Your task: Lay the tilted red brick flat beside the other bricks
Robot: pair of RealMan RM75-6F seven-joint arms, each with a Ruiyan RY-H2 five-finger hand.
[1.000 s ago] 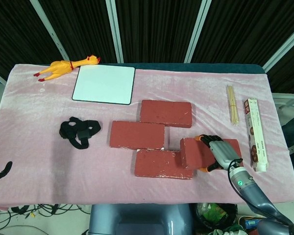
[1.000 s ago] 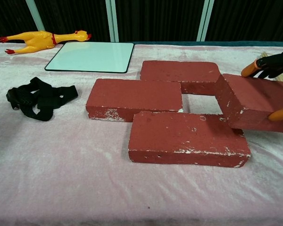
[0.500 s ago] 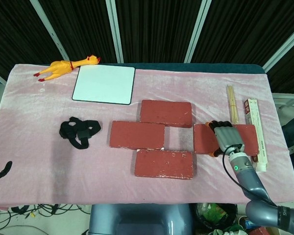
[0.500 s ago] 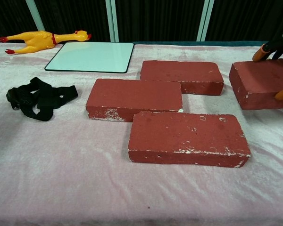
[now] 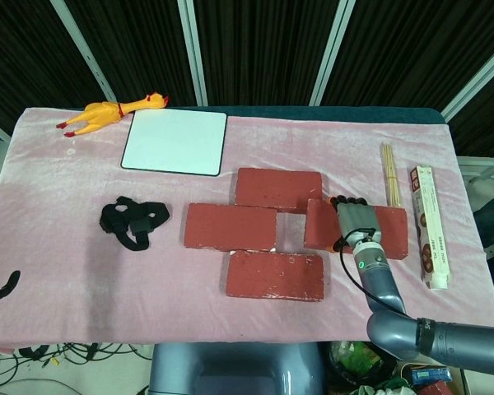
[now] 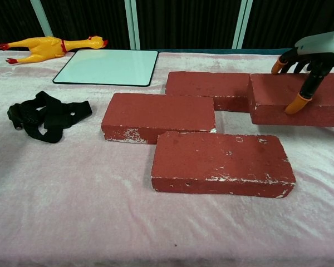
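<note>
Head view: the red brick point(image 5: 379, 230) is now held above the counter point(image 5: 66, 263), its left end overlapping the upper brick point(image 5: 278, 190) of the other bricks; a second ago it leaned on the near brick point(image 5: 275, 276). My right robot hand point(image 5: 353, 220) grips it across the middle.

Chest view: the fingers point(image 6: 298, 102) wrap the front face. I judge placement and release outstanding. The left robot hand is at the head view's left edge.

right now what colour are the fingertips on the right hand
Orange, on the right hand resting on the brick; the chest view shows it best.
</note>
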